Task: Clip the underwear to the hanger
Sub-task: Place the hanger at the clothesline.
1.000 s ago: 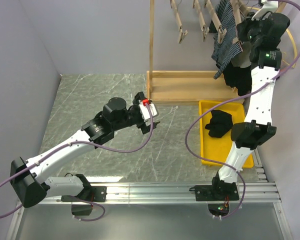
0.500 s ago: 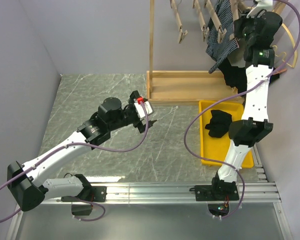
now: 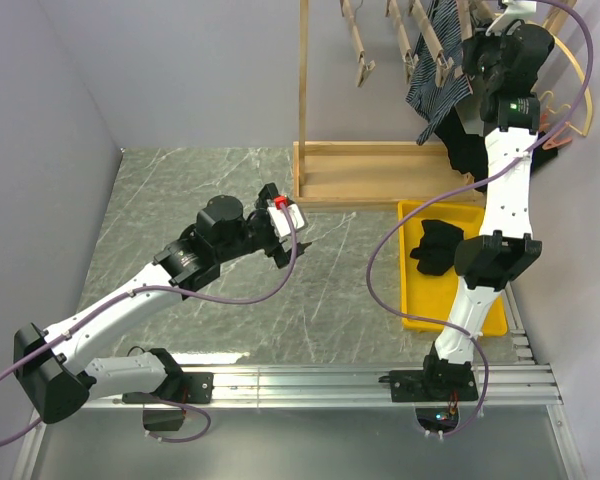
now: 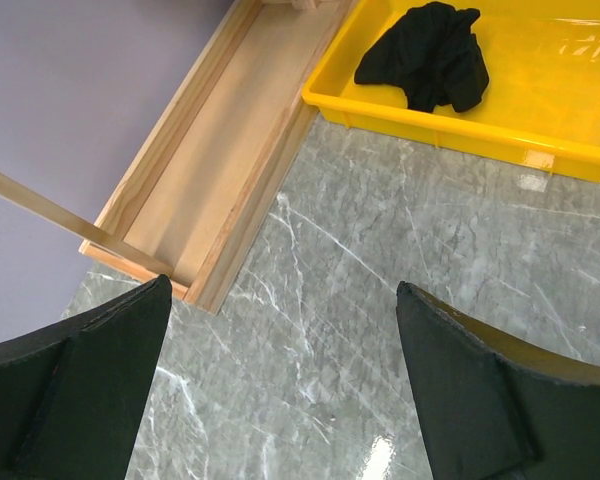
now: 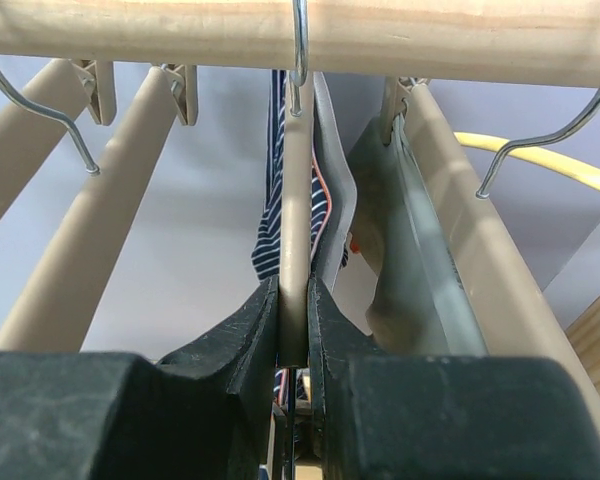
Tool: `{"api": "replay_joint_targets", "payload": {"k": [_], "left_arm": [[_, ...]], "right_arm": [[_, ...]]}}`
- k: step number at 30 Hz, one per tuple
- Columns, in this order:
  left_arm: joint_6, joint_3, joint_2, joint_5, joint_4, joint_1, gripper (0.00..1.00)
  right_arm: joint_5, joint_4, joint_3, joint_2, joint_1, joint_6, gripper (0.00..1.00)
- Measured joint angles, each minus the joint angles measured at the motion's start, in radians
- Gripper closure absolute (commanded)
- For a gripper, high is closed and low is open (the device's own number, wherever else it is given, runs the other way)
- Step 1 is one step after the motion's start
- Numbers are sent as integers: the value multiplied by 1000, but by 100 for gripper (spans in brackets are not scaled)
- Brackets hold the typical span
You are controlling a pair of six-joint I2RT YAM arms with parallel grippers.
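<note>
High at the back right, my right gripper [image 3: 477,62] is shut on the wooden bar of a hanger [image 5: 296,180] that hangs by its wire hook from the rack's rail [image 5: 430,35]. The right wrist view shows both jaws pressed flat against that bar [image 5: 293,285]. Striped navy underwear [image 3: 432,88] hangs from this hanger, and its stripes [image 5: 268,235] show just behind the bar. My left gripper [image 3: 298,238] hovers open over the table's middle, with only marble between its fingers [image 4: 282,288]. Another black garment [image 3: 438,246] lies in the yellow tray [image 3: 417,300].
The wooden rack's base [image 3: 365,175] and upright post [image 3: 303,90] stand at the back. Several empty clip hangers [image 3: 358,50] hang from the rail left of the striped one. Dark cloth [image 3: 470,150] hangs behind my right arm. The yellow tray [image 4: 570,150] lies beside the base.
My right arm has moved the hanger with the striped underwear slightly left. My left arm drew back a little to the left, still open.
</note>
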Motion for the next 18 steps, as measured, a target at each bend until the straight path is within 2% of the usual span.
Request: {"api": "replay_joint_targets", "payload": {"k": [6, 10, 12, 13, 14, 18], "left_arm": [[0, 0, -3, 0, -11, 0, 1], [0, 3, -2, 0, -19, 0, 1], [0, 9, -2, 0, -30, 0, 1], [0, 12, -2, 0, -35, 0, 1], [0, 15, -1, 0, -38, 0, 1], [-1, 33, 9, -1, -55, 0, 1]], "right_arm": [[22, 0, -4, 0, 0, -7, 97], [30, -2, -13, 0, 0, -9, 91], [33, -6, -14, -1, 0, -13, 86], [35, -7, -14, -2, 0, -15, 82], [36, -8, -15, -3, 0, -16, 72], [53, -6, -48, -27, 0, -24, 57]]}}
